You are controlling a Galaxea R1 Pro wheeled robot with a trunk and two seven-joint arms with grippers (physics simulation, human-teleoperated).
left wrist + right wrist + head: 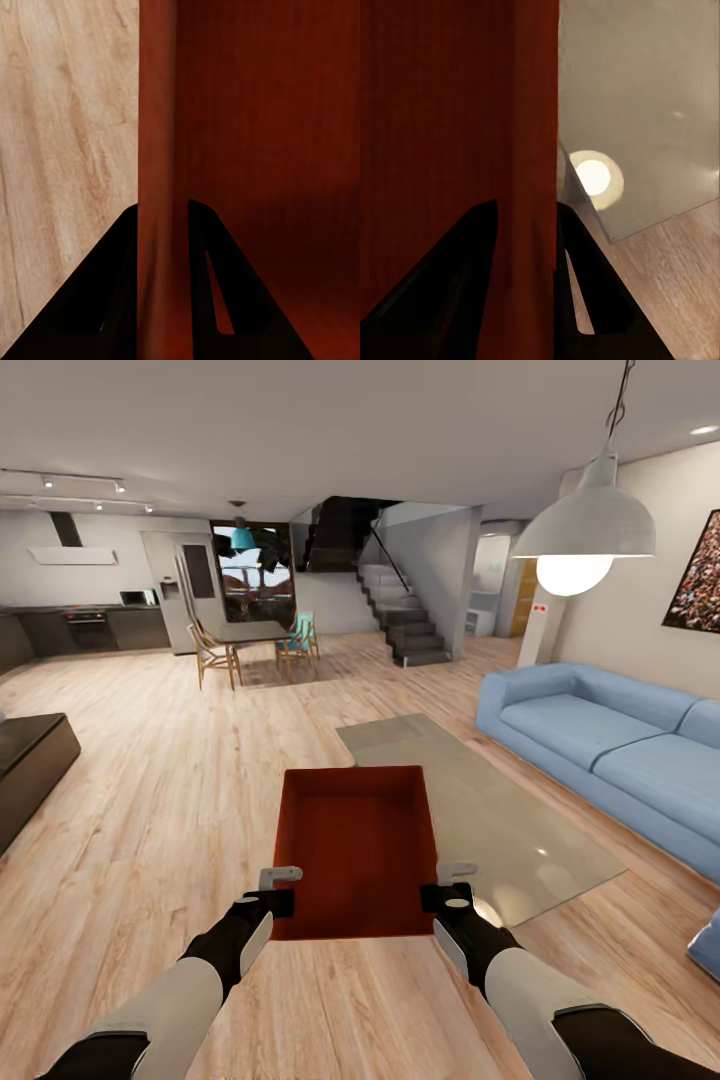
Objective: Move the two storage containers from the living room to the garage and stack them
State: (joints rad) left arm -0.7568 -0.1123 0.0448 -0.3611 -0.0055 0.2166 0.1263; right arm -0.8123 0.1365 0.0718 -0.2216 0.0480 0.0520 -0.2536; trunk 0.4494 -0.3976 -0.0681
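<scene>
I am carrying one red-orange, low-walled rectangular storage container (355,852) level ahead of my chest, over the light wood-plank floor (170,800) of the living room. My left gripper (281,890) is pinching its left wall and my right gripper (446,885) its right wall, fingers clamped either side, keeping it balanced. I am counting one container, two grippers, one glass coffee table (520,830), one blue sofa (610,745).

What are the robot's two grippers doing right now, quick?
Left gripper: closed on the left wall of the red box.
Right gripper: closed on the right wall of the same box.
</scene>
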